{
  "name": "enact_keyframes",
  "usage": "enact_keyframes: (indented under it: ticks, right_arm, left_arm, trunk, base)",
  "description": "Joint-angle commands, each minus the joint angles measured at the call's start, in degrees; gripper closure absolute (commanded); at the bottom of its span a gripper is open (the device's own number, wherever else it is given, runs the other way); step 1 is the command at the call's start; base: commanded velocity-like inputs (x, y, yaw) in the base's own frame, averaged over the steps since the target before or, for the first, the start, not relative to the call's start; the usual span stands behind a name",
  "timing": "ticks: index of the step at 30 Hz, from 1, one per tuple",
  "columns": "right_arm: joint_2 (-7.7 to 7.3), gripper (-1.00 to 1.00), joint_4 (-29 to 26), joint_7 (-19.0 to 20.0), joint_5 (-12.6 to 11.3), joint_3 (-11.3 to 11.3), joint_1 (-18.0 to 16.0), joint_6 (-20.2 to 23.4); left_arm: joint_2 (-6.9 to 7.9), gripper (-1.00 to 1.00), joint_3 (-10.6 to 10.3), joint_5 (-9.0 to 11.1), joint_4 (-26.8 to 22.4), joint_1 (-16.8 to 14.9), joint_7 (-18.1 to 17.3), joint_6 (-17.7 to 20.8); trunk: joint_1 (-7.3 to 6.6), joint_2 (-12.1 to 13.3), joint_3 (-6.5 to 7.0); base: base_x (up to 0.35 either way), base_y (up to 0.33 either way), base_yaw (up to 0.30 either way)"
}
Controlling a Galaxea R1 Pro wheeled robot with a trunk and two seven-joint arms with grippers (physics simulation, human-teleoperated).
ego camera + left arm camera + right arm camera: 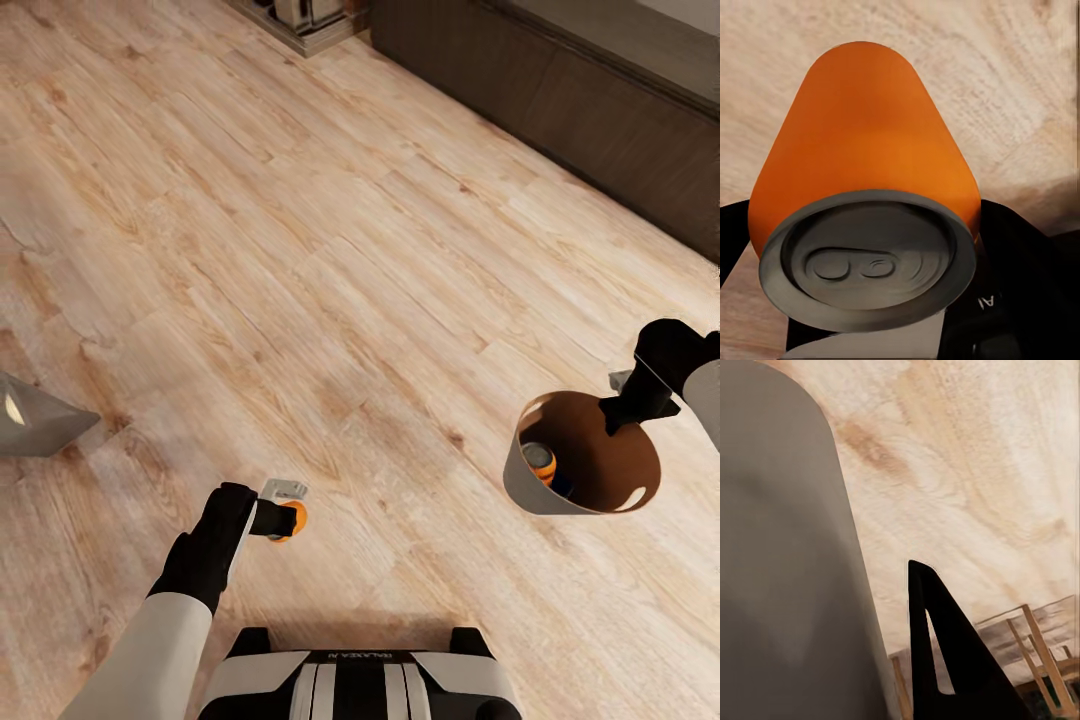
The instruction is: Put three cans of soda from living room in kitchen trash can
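Gripping an orange can (293,520) between its fingers, the left gripper (283,518) hangs low over the wood floor (330,250). Off to its right, the right gripper (625,398) clamps the bin (530,480) by its rim, another can (541,462) lying inside.

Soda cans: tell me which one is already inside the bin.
The can of soda lying low inside the grey trash can, against its brown inner wall. The other visible can is held in the left gripper over the wood floor.
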Motion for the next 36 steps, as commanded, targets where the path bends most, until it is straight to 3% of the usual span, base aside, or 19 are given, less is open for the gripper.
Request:
enact_keyframes:
  ticks: [1, 19, 36]
  right_arm:
    - [0.01, 1.0, -0.1, 0.0, -0.2, 0.0, 0.3, 0.1]
    - [0.09, 1.0, -0.6, 0.1, -0.5, -0.2, 3.9, 0.1]
    - [0.44, 1.0, -0.6, 0.1, -0.4, -0.2, 4.3, 0.1]
  left_arm:
    - [-0.01, 1.0, 0.0, 0.0, 0.0, 0.0, 0.0, 0.0]
    - [-0.03, 1.0, 0.0, 0.0, 0.7, -0.1, -0.1, 0.0]
    - [-0.03, 1.0, 0.0, 0.0, 0.8, -0.1, -0.1, 0.0]
  trunk:
    - [-0.23, 0.4, 0.28]
    - [-4.18, 7.6, 5.19]
    - [-7.91, 14.5, 9.82]
  base:
    - [0.0, 0.0, 0.0]
    - [0.0, 0.0, 0.0]
    - [0.0, 0.0, 0.0]
